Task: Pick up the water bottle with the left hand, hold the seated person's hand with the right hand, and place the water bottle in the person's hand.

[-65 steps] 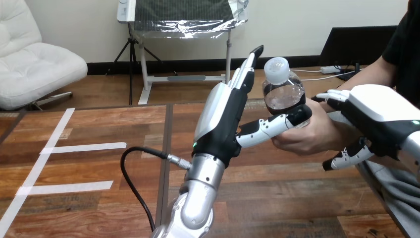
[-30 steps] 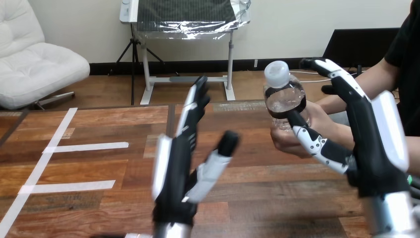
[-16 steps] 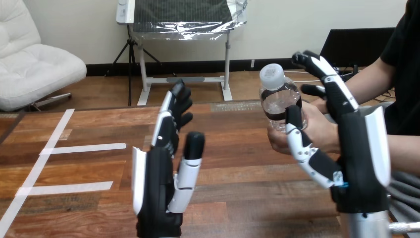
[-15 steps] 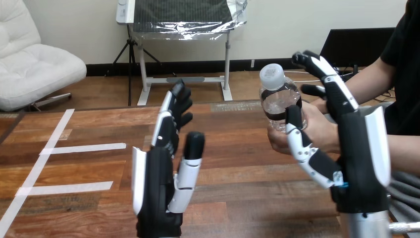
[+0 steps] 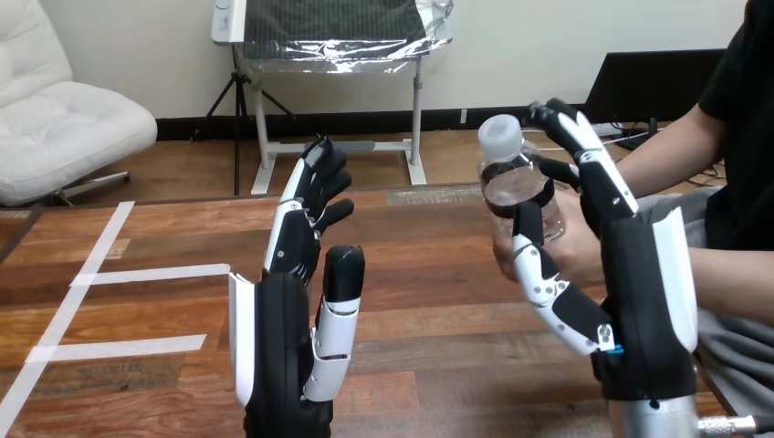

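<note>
A clear water bottle [image 5: 514, 182] with a white cap and a dark label stands upright in the person's hand [image 5: 573, 245] at the right, above the table. My right hand [image 5: 639, 310] is raised in front of that hand, open, with slightly bent fingers beside the bottle's cap. Its thumb crosses the lower part of the bottle and the person's fingers; I cannot tell whether it touches them. My left hand [image 5: 278, 351] stands upright at the lower middle, well left of the bottle, open and holding nothing.
White tape strips [image 5: 151, 272] lie on the wooden table [image 5: 438, 246] at the left. The person's forearm [image 5: 671, 151] comes in from the upper right, and another forearm [image 5: 735, 283] lies at the right edge.
My left hand has drawn back to the left and nearer. My right hand has come off the person's wrist and risen with slightly bent fingers. The person keeps the bottle.
</note>
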### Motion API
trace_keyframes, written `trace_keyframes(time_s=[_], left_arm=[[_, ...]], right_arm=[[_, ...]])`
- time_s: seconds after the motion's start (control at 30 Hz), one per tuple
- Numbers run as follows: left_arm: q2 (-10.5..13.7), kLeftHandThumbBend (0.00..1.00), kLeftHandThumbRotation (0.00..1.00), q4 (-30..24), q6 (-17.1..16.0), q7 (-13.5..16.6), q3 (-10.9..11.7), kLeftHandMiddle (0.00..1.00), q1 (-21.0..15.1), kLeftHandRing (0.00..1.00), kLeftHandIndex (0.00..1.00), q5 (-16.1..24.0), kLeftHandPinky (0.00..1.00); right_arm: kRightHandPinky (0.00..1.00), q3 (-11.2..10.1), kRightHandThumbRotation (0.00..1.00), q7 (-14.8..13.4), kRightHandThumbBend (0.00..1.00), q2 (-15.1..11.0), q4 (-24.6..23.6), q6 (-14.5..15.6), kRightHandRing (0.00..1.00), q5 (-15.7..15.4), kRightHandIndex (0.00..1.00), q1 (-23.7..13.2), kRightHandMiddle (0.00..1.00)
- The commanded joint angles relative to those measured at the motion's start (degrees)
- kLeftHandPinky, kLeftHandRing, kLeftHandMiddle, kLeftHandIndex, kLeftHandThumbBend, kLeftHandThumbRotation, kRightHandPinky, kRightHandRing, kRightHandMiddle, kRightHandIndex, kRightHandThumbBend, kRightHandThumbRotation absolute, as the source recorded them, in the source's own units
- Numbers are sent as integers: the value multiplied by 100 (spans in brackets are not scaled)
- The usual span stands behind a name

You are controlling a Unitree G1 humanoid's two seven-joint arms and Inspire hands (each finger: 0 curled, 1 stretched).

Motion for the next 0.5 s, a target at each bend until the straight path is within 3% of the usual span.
trace_keyframes(time_s=[0.0,0.47], left_arm=[[-262,46,100,-254,-69,123,-66,87,882,83,89,118,77],[-101,41,100,-263,-77,158,-38,87,890,84,89,60,77]], right_arm=[[86,58,0,63,3,93,100,-183,95,167,86,-192,95],[89,123,0,110,2,109,271,-236,94,104,86,-291,94]])
